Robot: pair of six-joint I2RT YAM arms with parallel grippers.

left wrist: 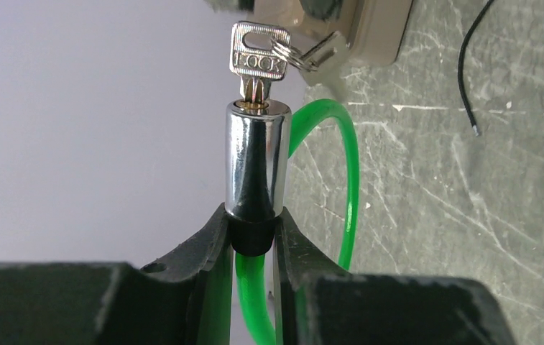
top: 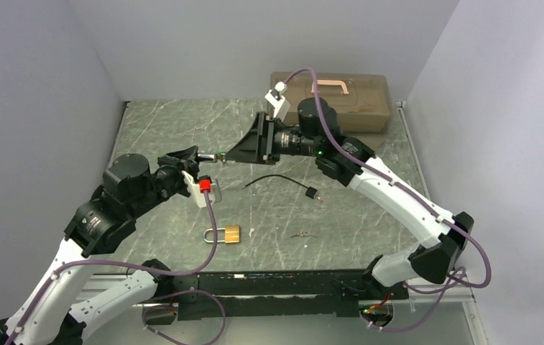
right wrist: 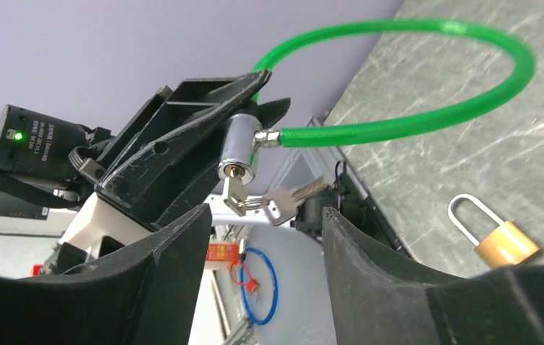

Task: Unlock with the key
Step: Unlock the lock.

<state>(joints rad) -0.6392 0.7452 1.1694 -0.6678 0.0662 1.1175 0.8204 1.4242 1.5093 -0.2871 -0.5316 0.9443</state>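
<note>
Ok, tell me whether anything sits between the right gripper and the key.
Nothing visible does. The key sits in the lock barrel, which the left gripper clamps, straight ahead of the open right gripper. Only the spare keys hang off its ring beside it; they may brush a finger.

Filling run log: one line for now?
left tool: shut on lock barrel | key: seated in barrel | right tool: open, flanking key

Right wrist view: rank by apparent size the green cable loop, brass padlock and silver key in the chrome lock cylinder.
Largest: green cable loop.
Then: brass padlock.
Smallest: silver key in the chrome lock cylinder.
</note>
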